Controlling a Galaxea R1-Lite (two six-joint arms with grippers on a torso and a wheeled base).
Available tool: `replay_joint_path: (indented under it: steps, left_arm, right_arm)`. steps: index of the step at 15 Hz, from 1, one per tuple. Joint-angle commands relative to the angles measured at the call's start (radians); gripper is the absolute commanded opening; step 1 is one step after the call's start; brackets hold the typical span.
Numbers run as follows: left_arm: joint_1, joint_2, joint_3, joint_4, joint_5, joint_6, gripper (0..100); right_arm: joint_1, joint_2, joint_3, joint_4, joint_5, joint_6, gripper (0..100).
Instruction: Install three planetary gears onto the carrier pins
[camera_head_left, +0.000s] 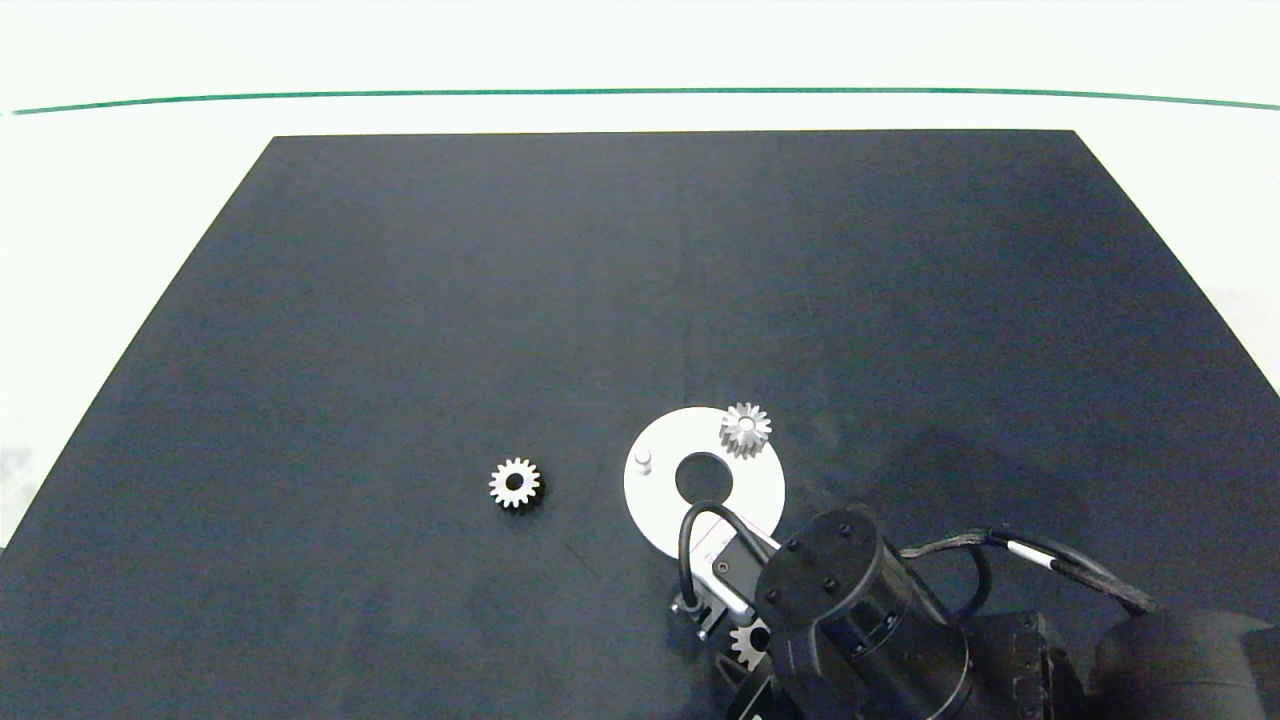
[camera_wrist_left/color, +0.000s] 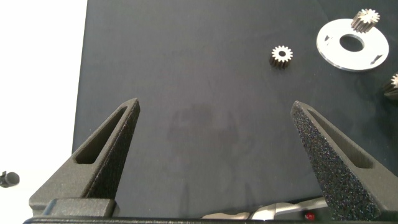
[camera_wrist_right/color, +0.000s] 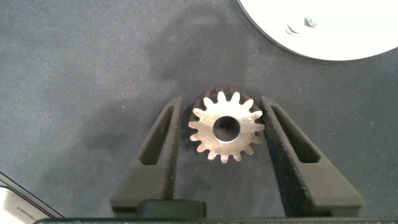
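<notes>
Nearest me, at the near edge of the black mat (camera_head_left: 400, 300), my right gripper (camera_wrist_right/color: 227, 134) is down over the second gear (camera_wrist_right/color: 226, 127). Its grey fingers (camera_wrist_right/color: 283, 155) bracket the gear on both sides, close to the teeth. I cannot tell whether they have closed fully on it. The gear lies flat on the mat: bright metal, pointed teeth, a round bore.

Just beyond it lies the white disc (camera_head_left: 660, 500), a flat, smooth ring with a large centre hole. On its left side one bare pin (camera_head_left: 643, 460) stands up, a short white cylinder. On its far right rim the seated gear (camera_head_left: 745, 429) is on a pin, so I judge one of three installed. The third pin is hidden behind my right arm.

To the left of the disc, well apart from it, the loose gear (camera_head_left: 515, 483) rests flat on the matte, faintly grainy mat.

My left gripper (camera_wrist_left/color: 214, 155) hangs open and empty over bare mat, well left of the parts.
</notes>
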Motion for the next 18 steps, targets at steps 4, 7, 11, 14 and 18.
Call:
replay_joint_path:
  steps: [4, 7, 11, 14, 18]
  left_arm:
    - [0.000, -0.005, -0.002, 0.024, -0.001, 0.001, 100]
    - [0.000, -0.002, -0.009, 0.024, -0.001, 0.001, 100]
    - [0.000, -0.002, -0.011, 0.026, -0.001, 0.001, 100]
    - [0.000, -0.003, -0.009, 0.026, -0.001, 0.001, 100]
    - [0.000, -0.003, -0.011, 0.026, -0.001, 0.001, 100]
  right_arm:
    - [-0.005, 0.000, 0.007, -0.001, -0.001, 0.001, 35]
    - [-0.003, 0.000, 0.007, -0.001, -0.003, 0.001, 29]
    - [-0.003, -0.007, 0.009, -0.001, -0.003, 0.002, 22]
    - [-0.005, -0.057, -0.049, 0.010, -0.003, -0.001, 22]
    - [-0.017, -0.088, -0.076, 0.022, -0.004, -0.002, 22]
